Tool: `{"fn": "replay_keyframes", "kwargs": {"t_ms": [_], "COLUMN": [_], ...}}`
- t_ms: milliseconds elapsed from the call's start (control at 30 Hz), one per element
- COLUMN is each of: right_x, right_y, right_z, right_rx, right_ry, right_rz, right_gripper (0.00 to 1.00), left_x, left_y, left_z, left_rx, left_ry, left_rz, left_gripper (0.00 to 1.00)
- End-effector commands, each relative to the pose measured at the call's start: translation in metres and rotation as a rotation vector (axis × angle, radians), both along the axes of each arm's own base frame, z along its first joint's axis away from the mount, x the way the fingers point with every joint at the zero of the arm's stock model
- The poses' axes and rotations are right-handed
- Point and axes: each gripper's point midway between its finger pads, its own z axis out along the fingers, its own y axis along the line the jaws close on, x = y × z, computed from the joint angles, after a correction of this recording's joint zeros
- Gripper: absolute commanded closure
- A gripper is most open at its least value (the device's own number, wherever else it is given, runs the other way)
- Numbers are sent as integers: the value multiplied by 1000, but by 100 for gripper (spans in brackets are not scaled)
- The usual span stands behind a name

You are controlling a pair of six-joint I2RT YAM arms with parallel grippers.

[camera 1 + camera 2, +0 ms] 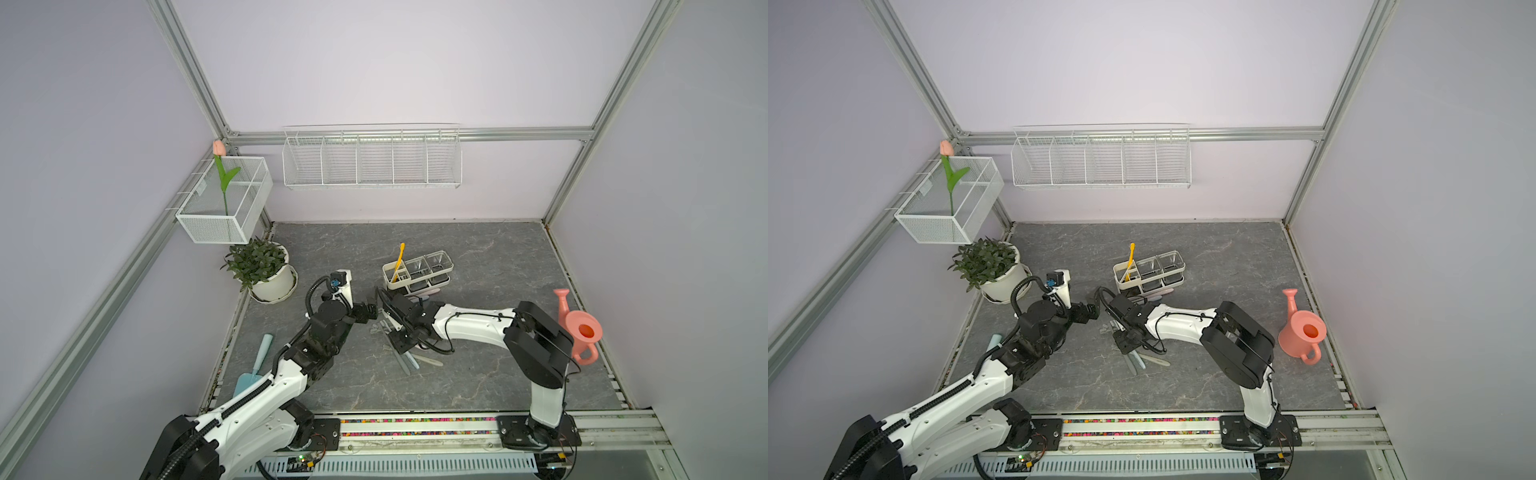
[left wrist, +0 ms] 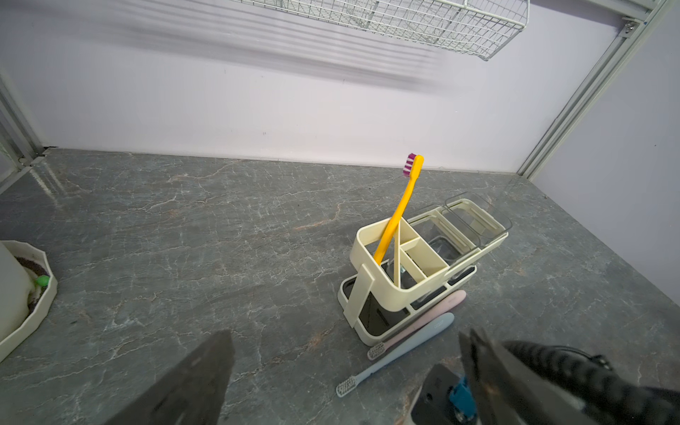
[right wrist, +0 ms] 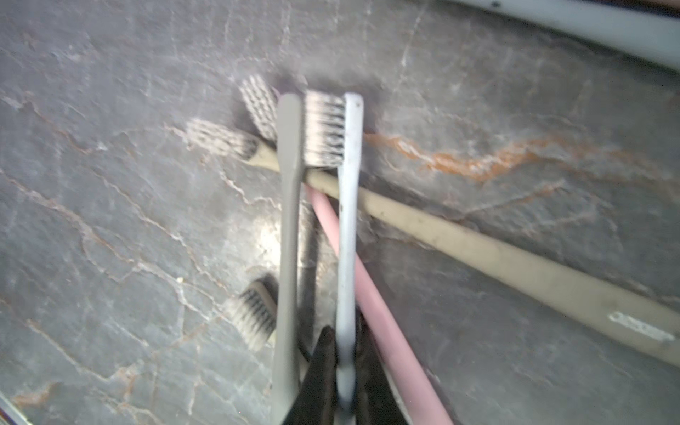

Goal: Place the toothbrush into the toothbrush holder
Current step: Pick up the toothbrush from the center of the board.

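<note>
Right fingers [image 3: 323, 371] clamping pale-blue toothbrush [image 3: 347, 239], left fingers [image 2: 191, 382] spread wide — empty; yellow toothbrush [image 2: 399, 213] in toothbrush holder [image 2: 412, 292]

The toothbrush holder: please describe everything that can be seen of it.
The toothbrush holder is a cream oblong frame, plastic by its look, raised on a dark tray base. One end is divided into slots; a yellow toothbrush leans in one, bristles up. The other end carries two clear cups, apparently empty. It stands upright on the grey table; a pink toothbrush lies along its base.
</note>
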Motion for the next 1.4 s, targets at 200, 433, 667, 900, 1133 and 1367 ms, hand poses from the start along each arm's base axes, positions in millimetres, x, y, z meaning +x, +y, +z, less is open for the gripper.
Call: {"fn": "replay_keyframes", "kwargs": {"t_ms": [200,433,667,900,1133,1367], "right_x": [8,16,21,21,18,19], "right_y": [-13,-22,-22,-17,-7,5], "right_z": [43,59,69,82,93,89], "right_rx": [62,129,156,235,310,341], "right_ry": [-97,-157,-185,-214,-221,-210], "right_rz": [-61,-121,-135,-134,-102,-78], "right_gripper": [91,91,92,92,91,90], "left_x": [2,-5,-8,-8,1,4], "left_y": [1,-23,-42,-57,-59,-67], "left_z": [0,4,-1,-9,-19,-31], "left_rx": [-9,-61,-89,-131,-224,-237], "left_ry": [32,28,90,142,200,240], "left_rz": [16,-117,-221,-283,-298,-331], "left_gripper": [0,1,3,7,8,15]}}
